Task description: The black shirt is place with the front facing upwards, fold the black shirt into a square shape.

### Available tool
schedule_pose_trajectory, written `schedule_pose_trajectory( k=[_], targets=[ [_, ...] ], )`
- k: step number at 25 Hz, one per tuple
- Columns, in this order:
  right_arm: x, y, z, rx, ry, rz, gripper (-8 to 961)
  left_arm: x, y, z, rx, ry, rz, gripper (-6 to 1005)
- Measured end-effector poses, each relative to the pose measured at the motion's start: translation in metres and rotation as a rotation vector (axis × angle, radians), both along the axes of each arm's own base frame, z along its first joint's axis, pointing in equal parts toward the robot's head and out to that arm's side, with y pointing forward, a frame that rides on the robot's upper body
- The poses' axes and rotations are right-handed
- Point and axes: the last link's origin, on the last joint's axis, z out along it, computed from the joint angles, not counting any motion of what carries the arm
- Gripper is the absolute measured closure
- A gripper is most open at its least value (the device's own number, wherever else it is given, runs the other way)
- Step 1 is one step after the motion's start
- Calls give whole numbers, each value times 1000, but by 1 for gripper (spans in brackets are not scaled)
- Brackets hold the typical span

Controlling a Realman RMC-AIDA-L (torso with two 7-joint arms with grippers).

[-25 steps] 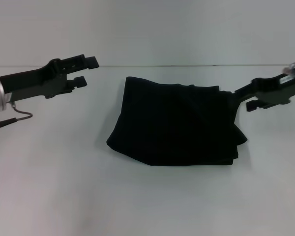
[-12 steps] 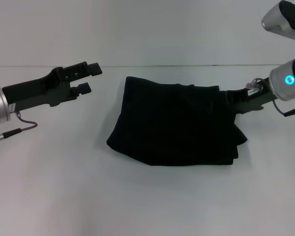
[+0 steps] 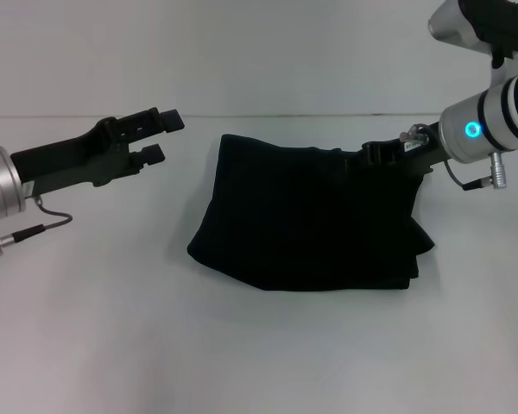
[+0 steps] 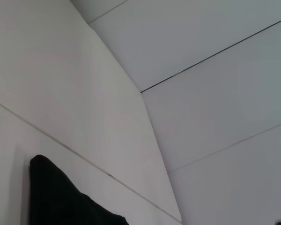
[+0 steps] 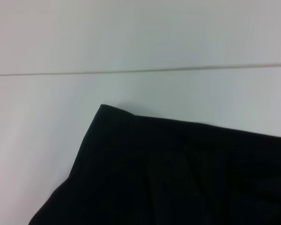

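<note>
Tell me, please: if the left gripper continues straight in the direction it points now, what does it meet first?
Probably nothing close. The left gripper is open, held left of the black shirt and aimed above its far edge, so its path looks free toward the back wall, though depth is uncertain.

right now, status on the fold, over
Left gripper open, hovering clear of the cloth. Right gripper over the far right corner, jaws hidden. Soft black cloth shirt folded into a rough square. Nothing in the way.

Bare white table (image 3: 112, 328) lies open in front and left; the folded black shirt (image 3: 306, 224) fills the middle; the right gripper (image 3: 371, 157) crowds its far right corner.
</note>
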Motion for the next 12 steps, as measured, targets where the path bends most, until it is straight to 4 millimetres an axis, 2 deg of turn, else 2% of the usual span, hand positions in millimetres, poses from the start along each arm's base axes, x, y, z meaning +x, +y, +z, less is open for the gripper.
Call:
schedule_pose_trajectory(
  k=[4,6,12],
  targets=[
    [4,0,-7,14,-6,-8,354,1,1,0,4,4,-2,156],
    [5,-2,-14,12,-15,-8,415,1,2,0,7,5,-4,156],
    [4,-6,-26,8,-29,4,486,1,3,0,16,5,1,156]
  ],
)
